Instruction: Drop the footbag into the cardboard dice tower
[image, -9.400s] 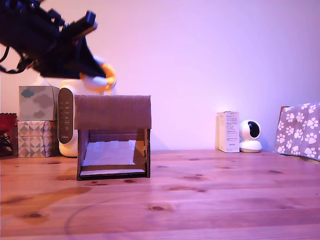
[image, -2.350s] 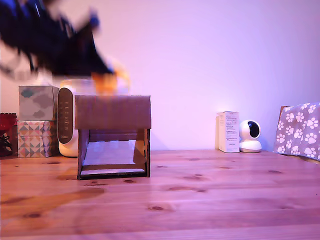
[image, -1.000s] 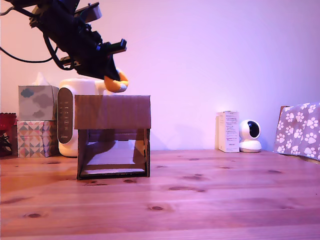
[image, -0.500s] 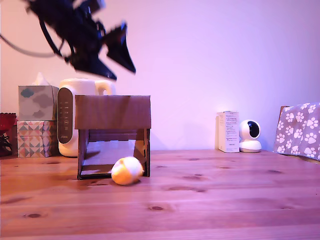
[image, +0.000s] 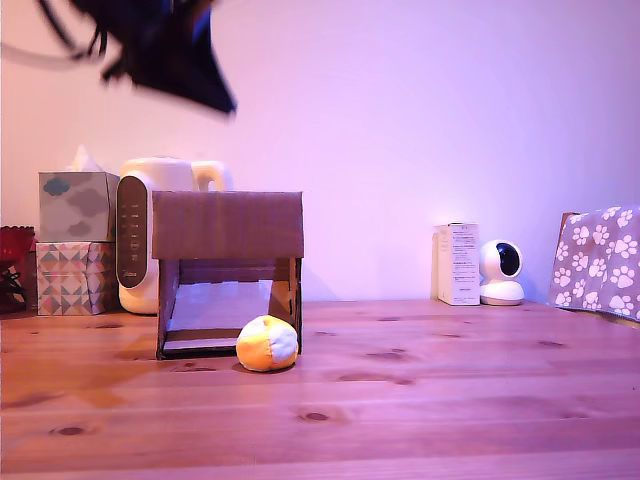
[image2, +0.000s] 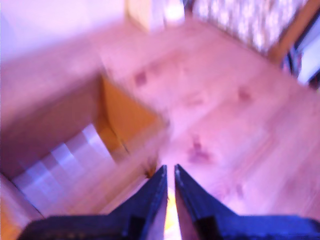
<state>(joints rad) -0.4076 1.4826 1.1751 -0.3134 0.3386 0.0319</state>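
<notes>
On the counter (image: 430, 400), just outside the tower's (image: 228, 270) front opening: footbag (image: 267, 343) at rest, apparently dropped through and rolled out, drop seemingly done, nothing evidently left; high above, blurred fingers (image2: 169, 192) nearly closed, grasping nothing.

Blurred arm (image: 165, 50) cut off at top; fingers (image2: 155, 192) smeared.

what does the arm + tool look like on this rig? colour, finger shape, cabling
The arm is black and motion-blurred in the exterior view, with a thin dark cable looping off towards that view's left. The tool has two dark, blue-tinted fingers tapering to sharp wedge tips. No markings legible.
</notes>
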